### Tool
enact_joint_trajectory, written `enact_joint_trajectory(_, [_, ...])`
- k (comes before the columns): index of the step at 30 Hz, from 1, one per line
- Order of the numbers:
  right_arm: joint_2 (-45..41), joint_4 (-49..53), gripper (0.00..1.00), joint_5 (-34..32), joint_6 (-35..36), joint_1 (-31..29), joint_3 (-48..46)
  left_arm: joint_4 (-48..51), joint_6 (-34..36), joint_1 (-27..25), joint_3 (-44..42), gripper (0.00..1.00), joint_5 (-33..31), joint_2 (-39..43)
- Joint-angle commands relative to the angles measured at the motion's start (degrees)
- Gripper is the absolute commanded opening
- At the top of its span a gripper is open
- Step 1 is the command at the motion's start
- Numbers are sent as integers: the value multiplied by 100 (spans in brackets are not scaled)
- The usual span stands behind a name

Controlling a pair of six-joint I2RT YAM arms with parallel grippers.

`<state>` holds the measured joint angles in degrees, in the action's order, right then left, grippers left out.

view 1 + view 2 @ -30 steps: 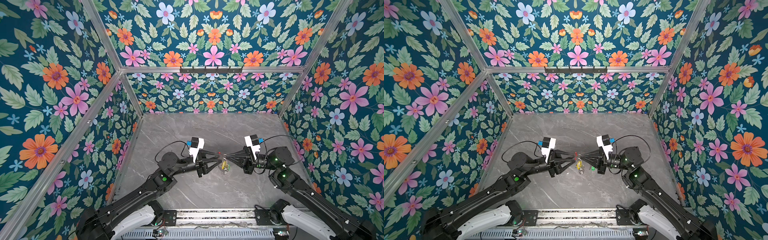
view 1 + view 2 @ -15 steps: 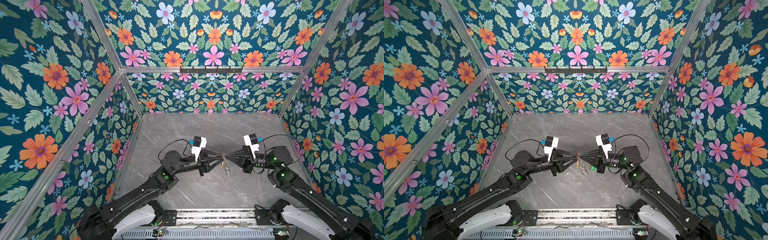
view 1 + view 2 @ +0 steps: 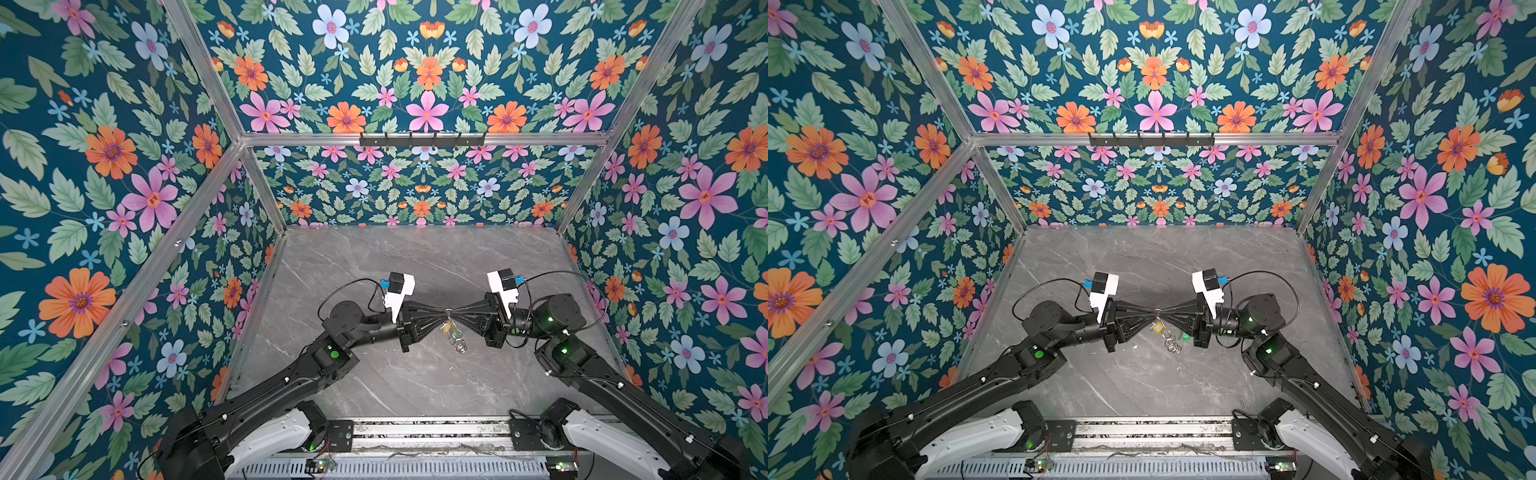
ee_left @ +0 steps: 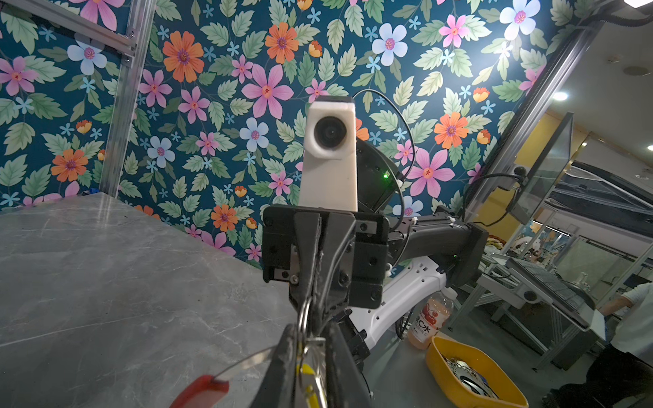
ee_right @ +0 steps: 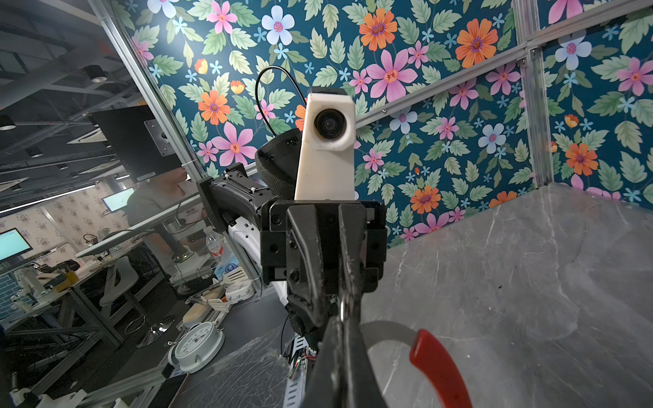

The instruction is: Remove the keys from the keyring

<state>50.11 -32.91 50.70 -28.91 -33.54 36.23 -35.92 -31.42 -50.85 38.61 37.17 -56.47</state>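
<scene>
both arms meet tip to tip over the middle of the table (image 3: 415,386), well clear of it.

right gripper (image 3: 1164,312): jaws clamped flat on the keyring (image 5: 387,329), so the hoop is anchored above the table.

left gripper (image 3: 1150,312): jaws narrow, with a silver split ring (image 4: 301,319) and the yellow key (image 3: 1157,328) showing in the gap. Can't tell if the pinch has actually bitten.

The yellow key hangs off the keyring, between the tips and the table. The bare split rings (image 3: 1173,345) dangle lowest, nearest the table, but well clear of it. I can't pick out the green key for sure.

My read of the step: left takes the yellow key's split ring while right anchors the hoop. To do it well:
- Grip the ring's wire, not the plastic tag — I'd expect the tag to twist or slip.
- Right must hold rigid, or the hoop will turn instead of the ring travelling.
- Walk the ring along the hoop toward its opening in small moves, pulling in the hoop's plane.
- The tips are nearly touching, so mind a finger clash.
- Hold height over the table so the danglers don't snag.
</scene>
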Motion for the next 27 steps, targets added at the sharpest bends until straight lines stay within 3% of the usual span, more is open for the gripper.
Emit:
enact_joint_trajectory(1, [7, -234, 0, -104, -36, -12, -34, -134, 47, -37, 107, 7, 63, -38])
enact_joint_trajectory(3, [-11, -174, 0, -149, -36, -17, -46, -61, 83, -46, 128, 0, -2, -20])
enact_joint_trajectory(7, [-175, 339, 2, -393, 23, -8, -29, 587, 261, -48, 332, 0, -130, 117])
enact_joint_trajectory(9, [-341, 1106, 33, -551, 189, -12, 90, 1343, 466, -48, 568, 0, -218, 224])
enact_joint_trajectory(11, [-568, 1923, 41, -832, 425, -12, 184, 2327, 766, -44, 897, 0, -330, 283])
enact_joint_trajectory(15, [-802, 3460, 46, -1189, 1144, 4, 685, 4498, 1348, -63, 1762, 0, -577, 71])
enact_joint_trajectory(20, [-332, 4148, 49, -387, 1653, 107, 1327, 6409, 1915, -415, 2811, 0, -1241, -397])
enact_joint_trajectory(27, [360, 4377, 47, 815, 2122, 134, 1699, 7170, 2222, -535, 3487, 0, -1287, -623])
